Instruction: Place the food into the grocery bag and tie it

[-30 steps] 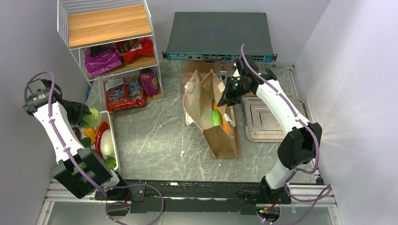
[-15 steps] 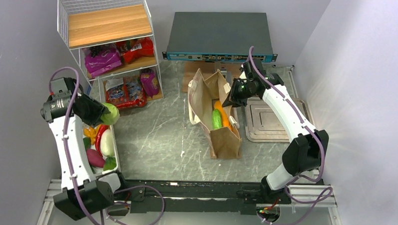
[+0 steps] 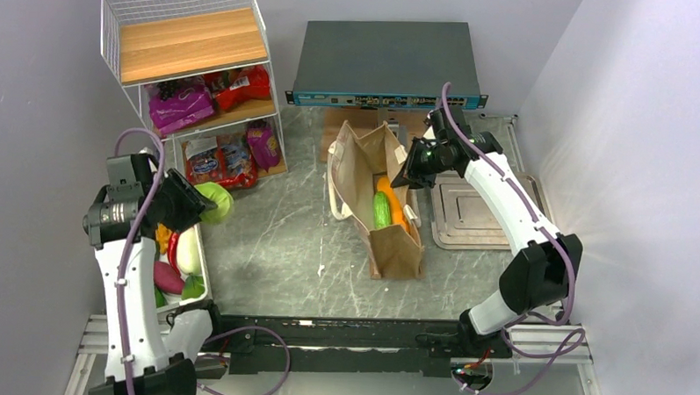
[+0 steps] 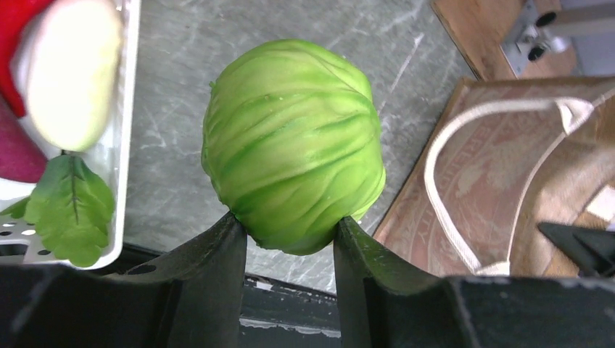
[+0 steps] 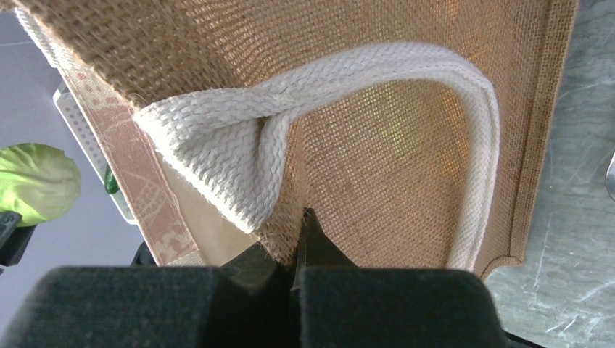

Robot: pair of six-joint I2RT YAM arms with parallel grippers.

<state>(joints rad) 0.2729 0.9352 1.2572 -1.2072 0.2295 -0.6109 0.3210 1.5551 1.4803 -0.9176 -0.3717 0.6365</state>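
Pale-green cabbage (image 4: 294,145) sits pinched between your left gripper's (image 4: 290,226) fingers, over the tabletop just beside the white tray (image 4: 123,145). Your right gripper (image 5: 299,221) is pressed together on the woven rim of the grocery bag (image 3: 396,245), by a cream handle (image 5: 377,80). The bag's mouth gapes mid-table, with an orange carrot piece (image 3: 393,203) inside.

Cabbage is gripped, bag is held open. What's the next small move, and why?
Probably carry the cabbage rightward to above the mouth of the grocery bag: the left gripper holds it aloft, well short of the bag, while the right gripper pinches the rim, holding the mouth open.
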